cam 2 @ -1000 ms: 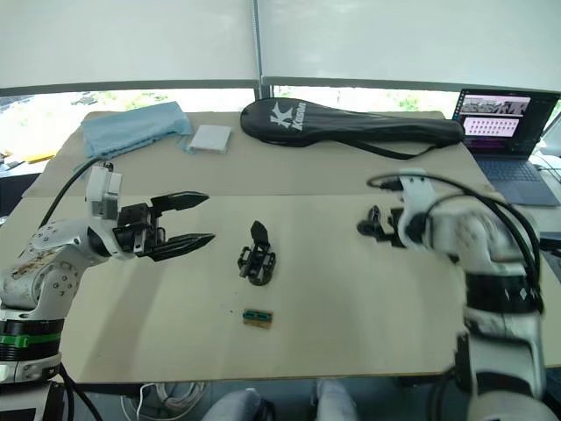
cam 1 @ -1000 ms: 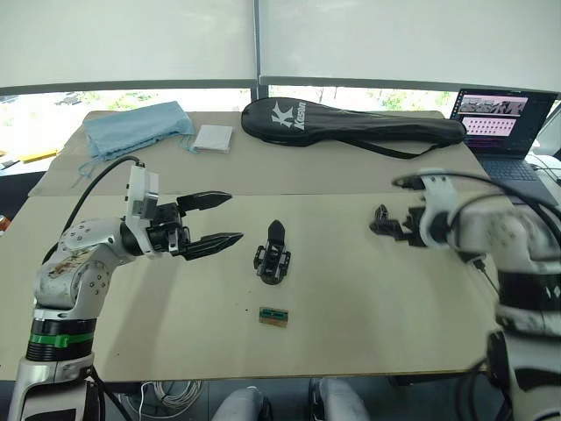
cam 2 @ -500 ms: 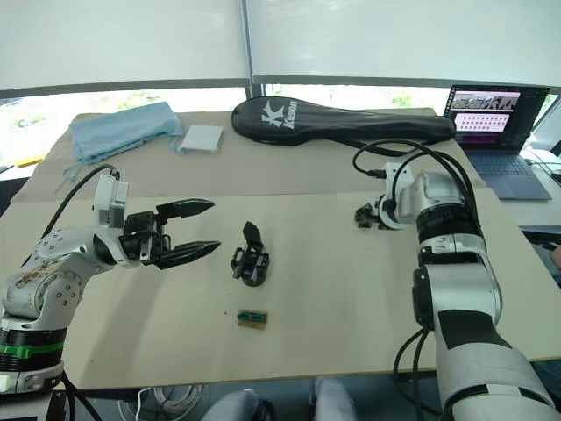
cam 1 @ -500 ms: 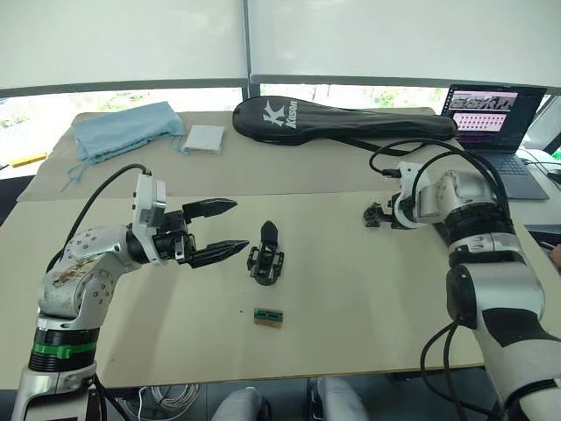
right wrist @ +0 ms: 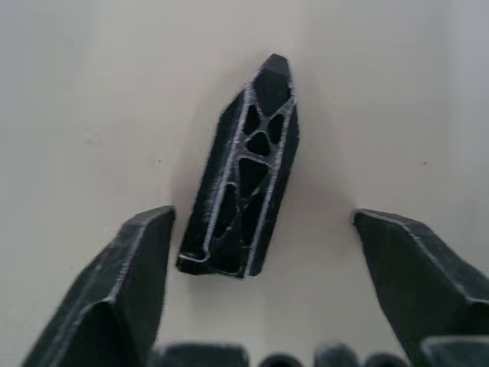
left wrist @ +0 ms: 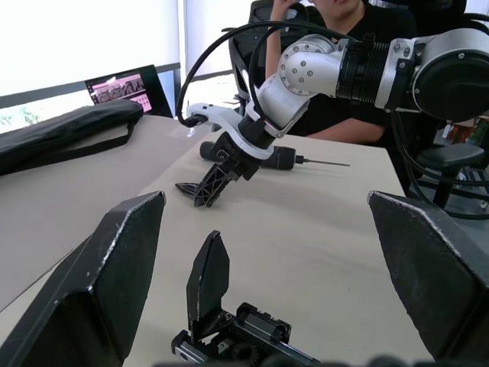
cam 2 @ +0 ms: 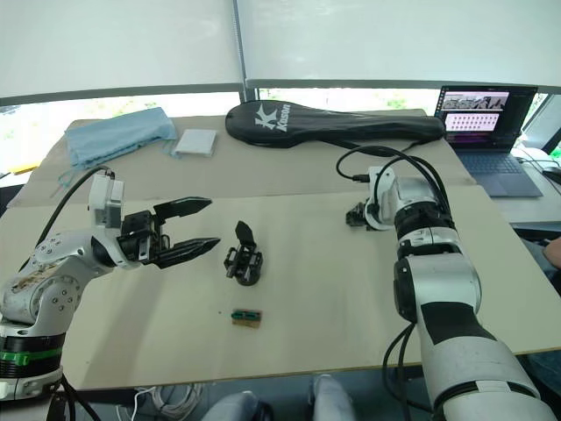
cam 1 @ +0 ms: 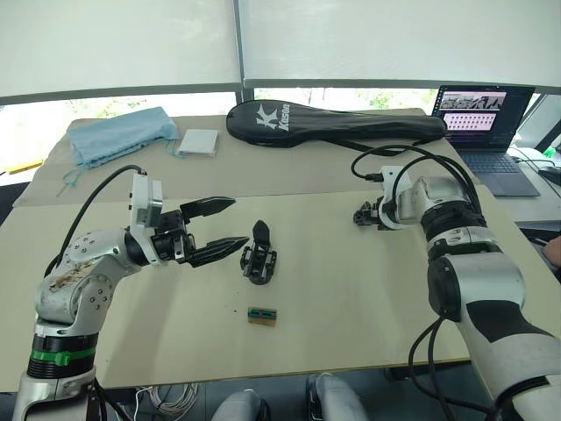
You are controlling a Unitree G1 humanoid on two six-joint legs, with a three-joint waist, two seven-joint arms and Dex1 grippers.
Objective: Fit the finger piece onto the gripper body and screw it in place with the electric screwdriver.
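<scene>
Right gripper [right wrist: 260, 359] lowered toward the surface [cam 1: 351, 289], its parted fingers now straddling the finger piece [right wrist: 243, 172], left gripper [cam 1: 230, 225] edged slightly closer to the gripper body [cam 1: 259, 255]

A wide beige desk [cam 1: 351, 298] stands before a row of windows [cam 1: 123, 103] with white roller blinds [cam 1: 114, 44] drawn most of the way down. Daylight and greenery show through the strip below them.
</scene>
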